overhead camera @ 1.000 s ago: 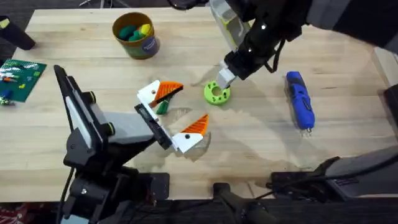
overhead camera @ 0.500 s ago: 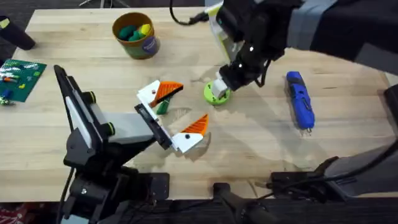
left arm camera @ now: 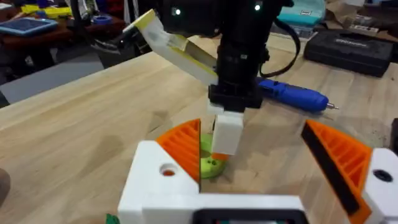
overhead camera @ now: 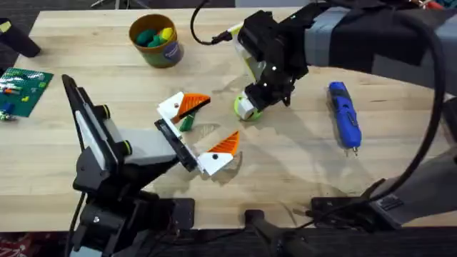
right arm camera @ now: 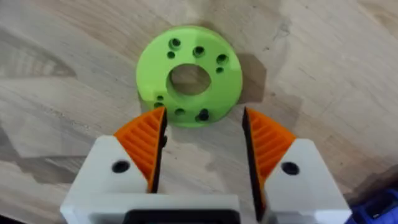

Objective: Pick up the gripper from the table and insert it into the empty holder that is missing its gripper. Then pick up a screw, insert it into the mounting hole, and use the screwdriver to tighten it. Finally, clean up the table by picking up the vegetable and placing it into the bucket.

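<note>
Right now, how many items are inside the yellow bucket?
3 visible: two green pieces toward the left side of the bucket and a yellow piece toward the right. More may be hidden beneath them.

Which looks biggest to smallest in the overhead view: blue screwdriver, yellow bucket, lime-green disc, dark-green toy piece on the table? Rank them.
1. Mustard-yellow round bucket and slim bright-blue electric screwdriver: too different in shape to separate, one wider, one longer.
2. Lime-green round disc with holes, partly covered by the right arm.
3. Small dark-green toy piece.
</note>
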You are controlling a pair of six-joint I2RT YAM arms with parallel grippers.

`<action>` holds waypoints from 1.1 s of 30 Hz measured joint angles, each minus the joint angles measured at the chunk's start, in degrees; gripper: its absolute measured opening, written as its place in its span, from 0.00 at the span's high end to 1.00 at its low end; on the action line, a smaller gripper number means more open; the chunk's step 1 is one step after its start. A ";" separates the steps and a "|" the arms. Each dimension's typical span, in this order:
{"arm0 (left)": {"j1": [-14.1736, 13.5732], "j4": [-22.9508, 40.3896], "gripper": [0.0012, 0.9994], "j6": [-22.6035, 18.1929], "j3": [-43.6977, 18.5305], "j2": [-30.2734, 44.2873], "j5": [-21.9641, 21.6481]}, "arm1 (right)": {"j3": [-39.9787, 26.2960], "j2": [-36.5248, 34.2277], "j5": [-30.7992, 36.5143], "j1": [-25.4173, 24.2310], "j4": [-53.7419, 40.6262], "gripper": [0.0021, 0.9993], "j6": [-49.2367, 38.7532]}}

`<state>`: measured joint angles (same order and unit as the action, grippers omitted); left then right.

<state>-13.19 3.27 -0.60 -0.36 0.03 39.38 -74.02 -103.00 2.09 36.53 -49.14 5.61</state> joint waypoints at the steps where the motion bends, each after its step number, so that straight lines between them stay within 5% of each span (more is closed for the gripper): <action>1: 0.00 0.00 0.01 0.00 0.00 0.00 0.00 | 0.00 0.00 0.00 0.00 0.07 0.32 0.00; 6: 0.00 0.00 0.01 0.00 0.00 0.02 0.00 | 0.00 0.00 0.00 0.00 0.09 0.33 0.01; 14: 0.00 0.00 0.01 0.00 0.00 0.02 0.00 | 0.00 0.02 0.00 0.00 0.26 0.51 0.31; 33: 0.00 0.00 0.01 0.00 0.00 0.02 0.00 | 0.00 0.00 0.00 0.44 0.21 0.68 0.41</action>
<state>-13.19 3.27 -0.60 -0.36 0.05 39.38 -74.02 -103.00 2.09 36.97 -48.93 6.02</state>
